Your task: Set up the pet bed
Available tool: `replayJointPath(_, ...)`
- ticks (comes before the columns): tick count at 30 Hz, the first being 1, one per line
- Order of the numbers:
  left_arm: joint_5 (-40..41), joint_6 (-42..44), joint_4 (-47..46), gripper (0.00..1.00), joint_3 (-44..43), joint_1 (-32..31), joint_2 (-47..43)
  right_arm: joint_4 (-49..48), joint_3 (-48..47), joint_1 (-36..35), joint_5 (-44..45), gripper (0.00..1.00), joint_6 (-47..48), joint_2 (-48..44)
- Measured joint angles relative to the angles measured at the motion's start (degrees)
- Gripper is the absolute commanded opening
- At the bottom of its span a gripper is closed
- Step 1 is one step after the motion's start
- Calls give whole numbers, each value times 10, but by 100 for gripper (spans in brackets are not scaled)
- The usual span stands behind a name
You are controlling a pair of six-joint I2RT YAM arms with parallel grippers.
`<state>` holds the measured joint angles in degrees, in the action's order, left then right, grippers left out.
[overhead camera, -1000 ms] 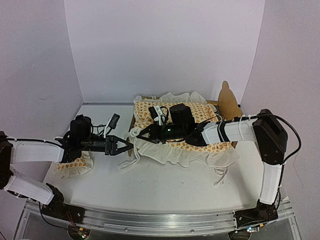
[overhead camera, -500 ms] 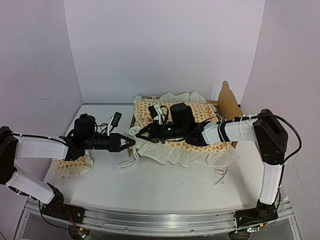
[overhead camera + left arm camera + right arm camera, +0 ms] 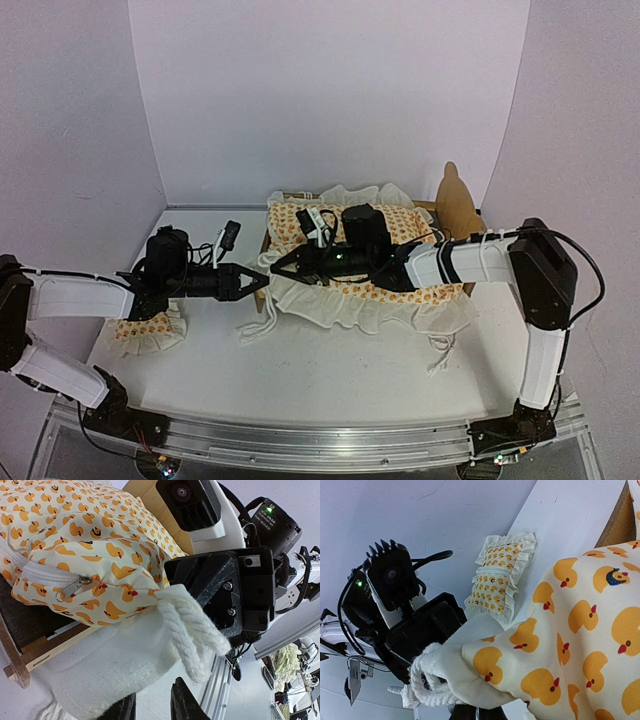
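Right gripper (image 3: 280,270) pinches the near-left corner of the mattress cover (image 3: 398,222), its jaws together on the fabric beside a white rope tie (image 3: 190,630). Left gripper (image 3: 258,285) hovers just beside that corner, fingers apart, holding nothing. On the table's (image 3: 330,370) far side, the pet bed (image 3: 458,200) stands under the cover, headboard to the right. 1 ruffled pillow (image 3: 145,332) lies beneath the left arm.
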<state>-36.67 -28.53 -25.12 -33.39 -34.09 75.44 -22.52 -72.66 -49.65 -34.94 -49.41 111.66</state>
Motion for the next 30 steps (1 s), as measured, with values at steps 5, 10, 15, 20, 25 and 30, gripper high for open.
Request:
replayJointPath(5, -7, 0, 0, 21, -4, 0, 6, -6, 0, 0, -3, 0, -4, -4)
replayJointPath(10, -8, -1, 0, 4, -13, 0, 12, -11, 0, 0, -6, 0, -7, -7)
replayJointPath(15, -8, 1, 1, 0, -15, 1, 12, -21, 9, 0, -7, 0, -8, -9)
replayJointPath(20, -2, 14, 30, 0, -9, 12, -29, -16, 31, 11, -29, 0, -11, -15)
replayJointPath(25, 29, 47, 87, 0, -6, 23, -92, 13, 45, 28, -68, 0, -8, -17)
replayJointPath(30, 115, 95, 183, 0, -44, 25, -99, 96, 57, 39, -53, 0, 39, -38)
